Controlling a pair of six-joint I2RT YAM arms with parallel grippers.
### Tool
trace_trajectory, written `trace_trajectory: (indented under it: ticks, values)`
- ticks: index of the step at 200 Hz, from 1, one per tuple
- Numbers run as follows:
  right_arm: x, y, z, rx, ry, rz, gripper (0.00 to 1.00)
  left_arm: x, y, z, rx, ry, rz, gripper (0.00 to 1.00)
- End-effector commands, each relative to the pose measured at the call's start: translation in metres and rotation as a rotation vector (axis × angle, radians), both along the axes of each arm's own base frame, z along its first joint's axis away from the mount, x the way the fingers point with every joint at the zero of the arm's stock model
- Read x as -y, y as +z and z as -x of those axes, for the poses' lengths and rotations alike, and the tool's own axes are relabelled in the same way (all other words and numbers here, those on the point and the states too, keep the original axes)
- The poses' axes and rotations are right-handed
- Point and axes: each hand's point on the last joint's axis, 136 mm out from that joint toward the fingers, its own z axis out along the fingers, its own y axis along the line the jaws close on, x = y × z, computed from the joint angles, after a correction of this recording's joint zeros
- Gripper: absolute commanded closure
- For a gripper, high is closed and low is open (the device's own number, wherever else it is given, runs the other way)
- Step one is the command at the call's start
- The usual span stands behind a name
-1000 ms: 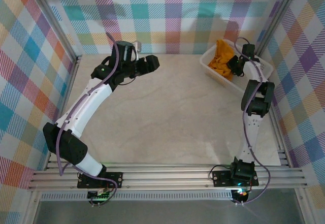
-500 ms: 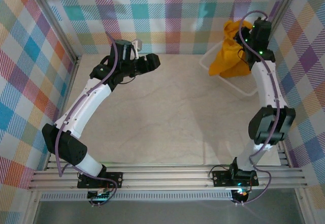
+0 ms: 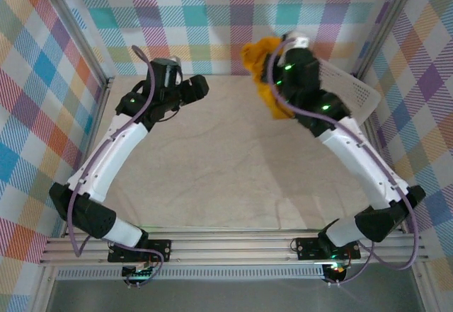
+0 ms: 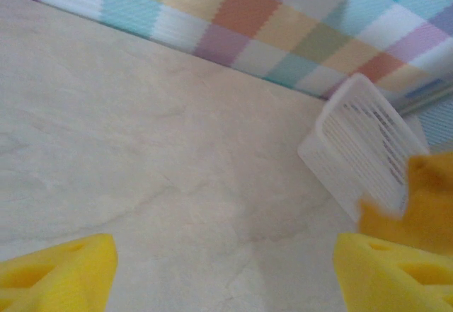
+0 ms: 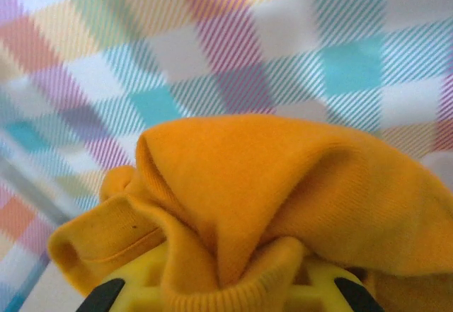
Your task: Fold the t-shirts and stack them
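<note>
A mustard-orange t-shirt hangs bunched in the air above the back middle of the table, pinched in my right gripper. In the right wrist view the cloth bulges up from between the yellow fingers, which are shut on it. My left gripper hovers over the back left of the table, open and empty; its yellow fingertips stand wide apart over the bare tabletop. The orange cloth also appears at the right edge of the left wrist view.
A white mesh basket sits at the back right corner, flat on the table, partly behind my right arm; it appears again in the left wrist view. Checked walls close in the back and both sides. The marbled table lies between the arms.
My right gripper lifted the t-shirt out of the basket and carried it left toward the table's middle. The basket stayed flat. The left gripper drifted slightly left.
</note>
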Motion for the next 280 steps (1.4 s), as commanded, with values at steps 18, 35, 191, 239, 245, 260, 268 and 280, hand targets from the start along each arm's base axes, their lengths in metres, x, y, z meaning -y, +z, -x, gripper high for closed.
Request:
trace_trajectory:
  ticks: [18,35,191,239,245,260,268,280]
  values:
    - [-0.139,-0.196,0.011,-0.465,0.319,0.110,0.66,-0.050,-0.010,0.040,-0.061,0.167,-0.091,0.20]
    - [-0.177,-0.234,0.016,-0.608,0.473,0.114,0.49,-0.060,-0.025,0.060,-0.105,0.185,-0.094,0.21]
    - [0.014,-0.375,0.044,-1.128,0.095,-0.045,0.35,0.008,-0.254,0.127,-0.703,-0.095,-0.140,0.25]
    - [0.003,-0.404,0.021,-1.175,0.058,-0.070,0.54,0.015,-0.298,0.098,-0.780,-0.052,-0.244,0.47]
    - [0.002,-0.406,0.019,-1.182,0.054,-0.071,0.61,0.014,-0.305,0.098,-0.796,-0.051,-0.261,0.56]
    - [0.007,-0.403,0.012,-1.179,0.021,-0.058,0.88,-0.002,-0.311,0.100,-0.814,-0.005,-0.340,0.88]
    - [0.011,-0.396,0.007,-1.155,0.006,-0.050,0.99,-0.015,-0.306,0.101,-0.803,0.042,-0.377,1.00]
    - [0.018,-0.380,0.000,-1.099,-0.009,-0.031,1.00,-0.035,-0.293,0.105,-0.777,0.103,-0.380,1.00]
